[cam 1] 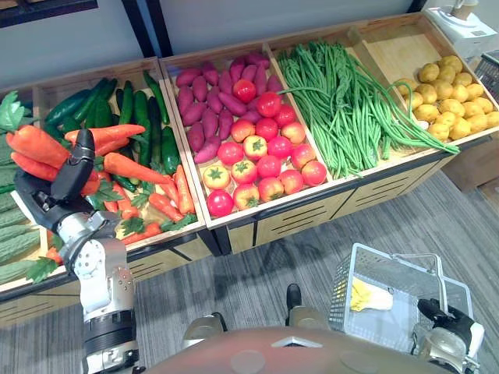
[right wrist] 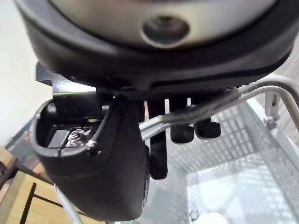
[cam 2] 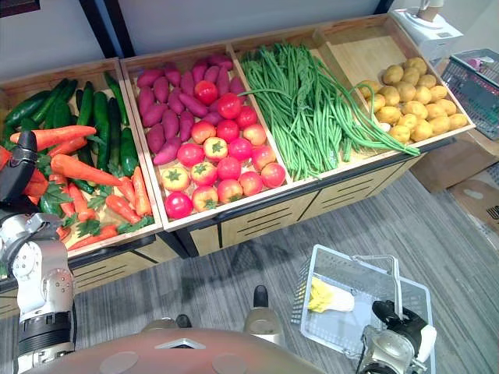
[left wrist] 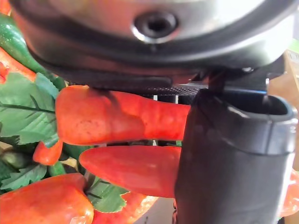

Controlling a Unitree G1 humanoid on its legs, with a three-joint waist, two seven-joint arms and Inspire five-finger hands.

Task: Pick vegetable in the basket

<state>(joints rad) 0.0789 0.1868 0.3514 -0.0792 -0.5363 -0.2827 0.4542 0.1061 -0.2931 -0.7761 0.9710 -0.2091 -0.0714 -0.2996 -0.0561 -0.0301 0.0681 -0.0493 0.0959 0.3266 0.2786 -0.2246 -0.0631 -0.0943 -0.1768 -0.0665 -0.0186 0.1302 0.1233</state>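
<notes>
Carrots (cam 1: 132, 167) lie heaped in their bin (cam 1: 171, 236) by the left robot hand (cam 1: 51, 199), whose grip I cannot tell. It should close mid-length on one and lift clear, while the right robot hand (cam 1: 440, 315), clenched round the handle (right wrist: 261, 85) of the basket (cam 1: 343, 296), holds it level.

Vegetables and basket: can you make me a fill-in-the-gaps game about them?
The left hand is over the orange ____. The right hand grips the handle of the plastic ____. The red tomatoes lie beside the long ____ beans.
Missing words: carrots; basket; green.
</notes>
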